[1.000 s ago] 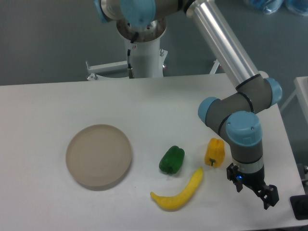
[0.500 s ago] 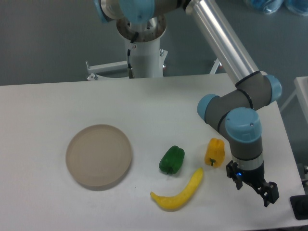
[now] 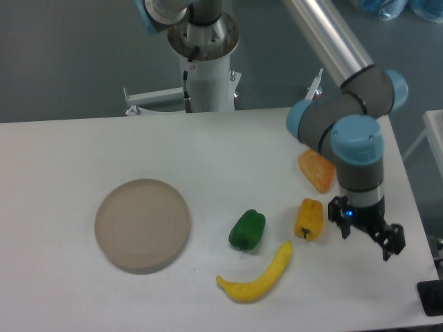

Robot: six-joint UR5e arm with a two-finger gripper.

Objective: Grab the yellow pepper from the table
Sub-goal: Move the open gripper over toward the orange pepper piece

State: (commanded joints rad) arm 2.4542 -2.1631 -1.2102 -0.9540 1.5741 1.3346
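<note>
I am watching the wrist come up and back from where it was a second ago: the gripper (image 3: 367, 234) was sitting lower, toward the near right edge of the table (image 3: 69, 152), and now it is hanging level with the yellow pepper (image 3: 309, 219), just to its right and a little apart from it. With the forearm lifting away, an orange wedge-shaped piece (image 3: 318, 170) is now showing behind the pepper, where the arm was covering it before. The pepper itself is not moving; it is resting on the table, between the green pepper (image 3: 247, 229) and the gripper, with the tip of the banana (image 3: 257, 275) near its lower left. The fingers are standing apart with nothing between them. To my eye the arm is lining up rather than grasping: it is beside the pepper, not over it, so a short shift left and a descent are still needed.
</note>
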